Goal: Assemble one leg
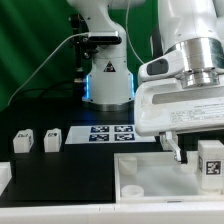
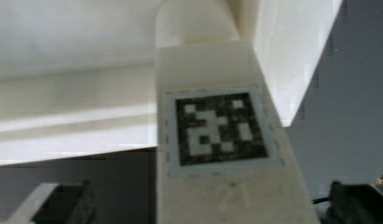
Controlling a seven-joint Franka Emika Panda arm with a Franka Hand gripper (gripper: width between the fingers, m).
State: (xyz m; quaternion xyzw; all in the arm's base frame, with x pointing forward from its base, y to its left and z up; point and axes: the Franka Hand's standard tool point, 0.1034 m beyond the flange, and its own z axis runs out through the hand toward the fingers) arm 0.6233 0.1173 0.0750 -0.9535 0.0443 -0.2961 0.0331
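A leg [image 1: 209, 162], a white block with a black-and-white tag, stands upright at the exterior view's right, at the corner of the large white tray-like piece [image 1: 150, 178]. My gripper [image 1: 200, 152] is down around it. In the wrist view the leg [image 2: 220, 130] fills the middle, with a dark finger [image 2: 56, 204] well off one side and the other finger [image 2: 371, 198] close on the other. Gaps show on both sides, so the gripper [image 2: 209, 206] is open. Two more legs [image 1: 22, 142] [image 1: 52, 140] stand at the exterior view's left.
The marker board [image 1: 108, 133] lies flat behind the tray-like piece. The arm's base [image 1: 107, 85] stands at the back with cables beside it. A green curtain closes off the back.
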